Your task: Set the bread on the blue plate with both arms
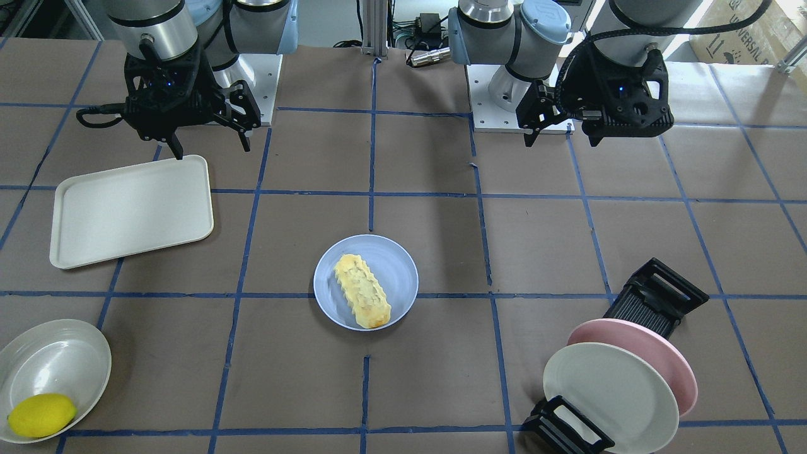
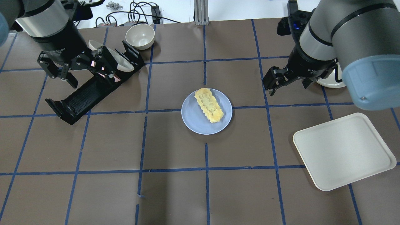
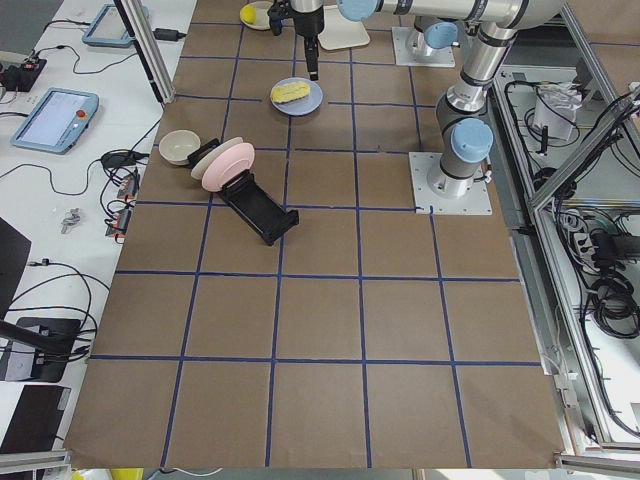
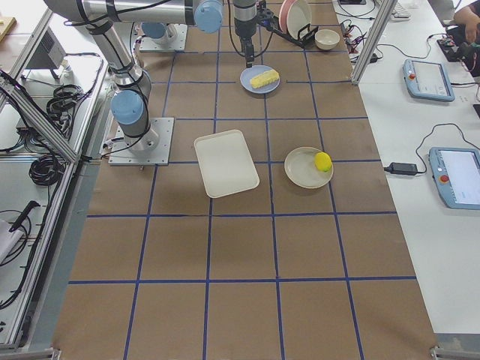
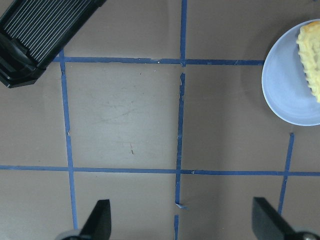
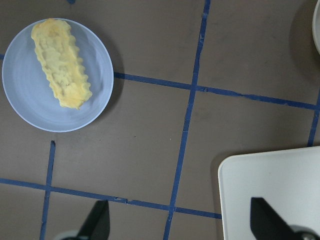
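The bread (image 1: 361,290) lies lengthwise on the blue plate (image 1: 397,265) in the middle of the table. It also shows in the overhead view (image 2: 208,104) on the plate (image 2: 193,120). My left gripper (image 2: 93,82) is open and empty, raised over bare table, well left of the plate. My right gripper (image 2: 289,87) is open and empty, raised to the right of the plate. The right wrist view shows the bread (image 6: 60,62) on the plate (image 6: 30,100) beyond its open fingers (image 6: 95,222). The left wrist view shows the plate's edge (image 5: 285,85) and part of the bread.
A cream tray (image 2: 343,150) lies on the robot's right. A white bowl (image 1: 53,359) holding a lemon (image 1: 41,415) sits further out on that side. A black dish rack (image 1: 656,296) holds a pink plate (image 1: 656,343) and a white plate (image 1: 605,384). A small bowl (image 2: 140,36) stands beyond it.
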